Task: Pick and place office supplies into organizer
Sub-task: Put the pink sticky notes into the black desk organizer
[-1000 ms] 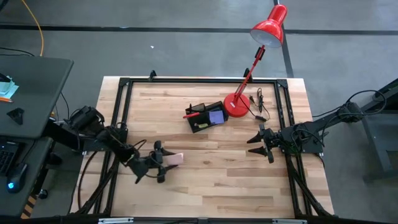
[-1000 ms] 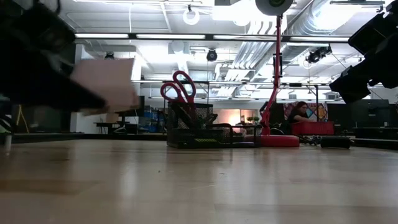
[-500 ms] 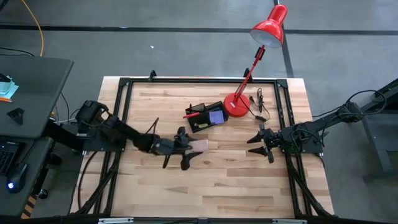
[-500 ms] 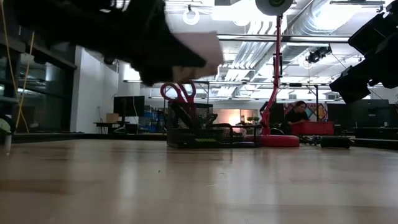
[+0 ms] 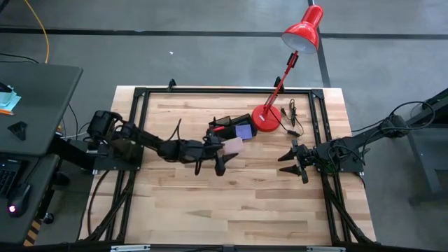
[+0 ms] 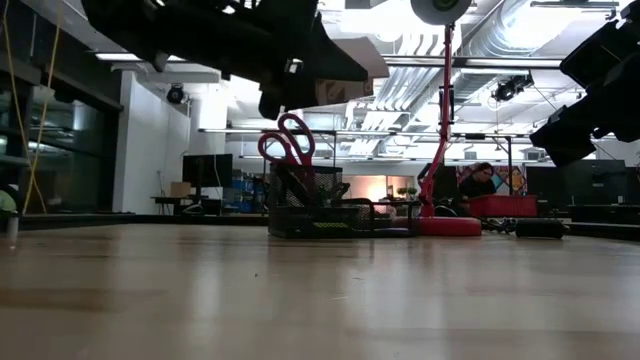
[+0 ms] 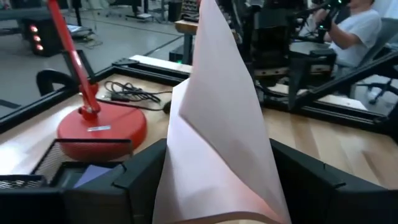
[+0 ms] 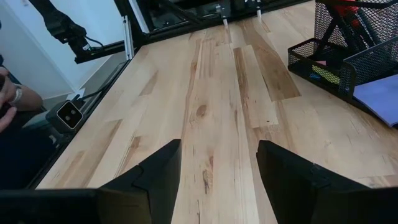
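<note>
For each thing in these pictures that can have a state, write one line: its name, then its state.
left gripper: shut on the pink sticky-note pad, raised beside the organizer.
pink sticky-note pad: held off the table.
right gripper: open, empty, waiting near the table's right edge.
organizer: on the table, holding scissors and a purple pad.
scissors: standing handles-up in the organizer.

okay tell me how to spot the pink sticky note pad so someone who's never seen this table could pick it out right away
Start at the red desk lamp near the far edge of the wooden table; the black mesh organizer sits right beside its round base. Just in front of the organizer, the left gripper holds the pink sticky-note pad in the air. It is the only pale pink square; the purple pad already lies inside the organizer.
</note>
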`<action>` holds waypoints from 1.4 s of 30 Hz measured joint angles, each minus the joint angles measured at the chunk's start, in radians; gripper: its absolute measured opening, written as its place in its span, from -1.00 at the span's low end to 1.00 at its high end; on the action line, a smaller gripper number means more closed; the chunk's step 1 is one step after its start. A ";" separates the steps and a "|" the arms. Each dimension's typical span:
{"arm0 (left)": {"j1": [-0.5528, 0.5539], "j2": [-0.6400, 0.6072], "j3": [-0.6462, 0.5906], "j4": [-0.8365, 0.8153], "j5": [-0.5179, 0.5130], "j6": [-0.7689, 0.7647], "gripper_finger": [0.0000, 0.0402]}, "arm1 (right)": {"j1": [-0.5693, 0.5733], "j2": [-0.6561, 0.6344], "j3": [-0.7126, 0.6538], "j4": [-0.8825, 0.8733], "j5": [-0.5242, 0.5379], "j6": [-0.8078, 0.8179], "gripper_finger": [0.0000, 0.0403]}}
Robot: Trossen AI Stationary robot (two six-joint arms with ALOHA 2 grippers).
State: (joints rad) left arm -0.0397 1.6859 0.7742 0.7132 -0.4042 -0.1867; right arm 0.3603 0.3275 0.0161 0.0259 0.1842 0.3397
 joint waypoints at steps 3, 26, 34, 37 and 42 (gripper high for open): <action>0.023 0.001 0.000 0.028 0.001 0.021 0.21 | 0.000 0.000 0.000 0.000 0.000 0.000 0.00; 0.091 0.001 0.115 -0.067 0.124 0.112 0.21 | 0.000 0.000 0.000 0.000 0.000 0.000 -0.01; 0.097 0.001 0.257 -0.238 0.169 0.132 0.21 | 0.000 0.000 0.000 0.000 0.000 0.000 -0.01; 0.118 0.001 0.324 -0.333 0.207 0.134 0.21 | 0.000 0.000 0.000 0.000 0.000 0.000 0.00; 0.162 0.001 0.379 -0.453 0.243 0.122 0.21 | 0.000 0.000 0.000 0.000 0.000 0.000 0.00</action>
State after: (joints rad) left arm 0.1228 1.6867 1.1533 0.2606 -0.1612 -0.0649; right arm 0.3603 0.3276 0.0158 0.0257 0.1841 0.3397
